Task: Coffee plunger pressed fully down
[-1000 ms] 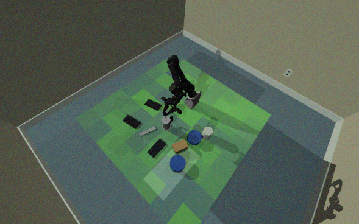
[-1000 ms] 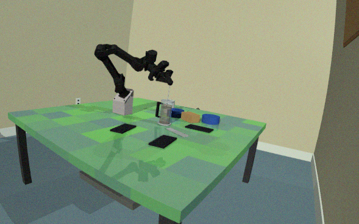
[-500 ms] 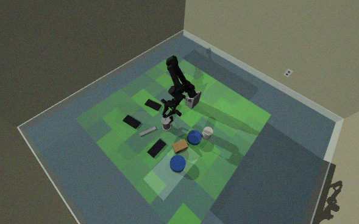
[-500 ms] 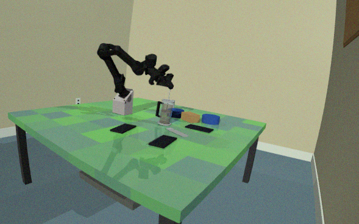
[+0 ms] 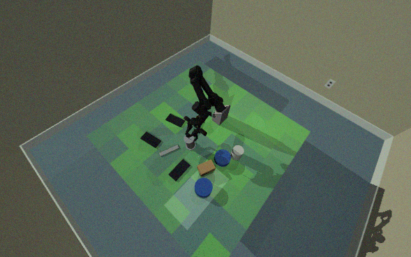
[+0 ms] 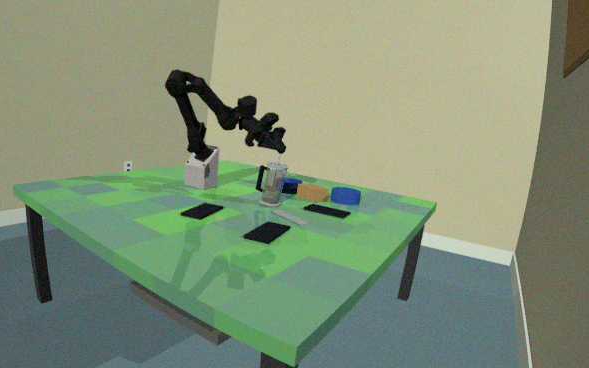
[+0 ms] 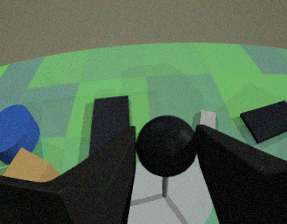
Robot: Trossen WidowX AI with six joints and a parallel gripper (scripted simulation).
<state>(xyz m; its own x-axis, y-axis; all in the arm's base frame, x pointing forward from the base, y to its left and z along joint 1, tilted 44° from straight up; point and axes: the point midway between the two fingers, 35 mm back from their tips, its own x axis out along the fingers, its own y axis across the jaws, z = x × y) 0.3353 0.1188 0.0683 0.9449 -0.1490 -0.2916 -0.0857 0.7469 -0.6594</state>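
We see the plunger knob (image 7: 166,145), black and round, pinched between the gripper (image 7: 164,151) fingers, above the grey lid of the coffee press (image 6: 272,184). The press stands upright on the green table (image 6: 167,250). Just beyond the press sit an orange block (image 6: 312,192) and blue discs (image 6: 345,195).

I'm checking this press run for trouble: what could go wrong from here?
The claw grips the round black knob a short way above the lid; an off-axis push could tip the coffee press. The smooth knob might slip from the fingers. A dragged press could hit the blue puck close behind.
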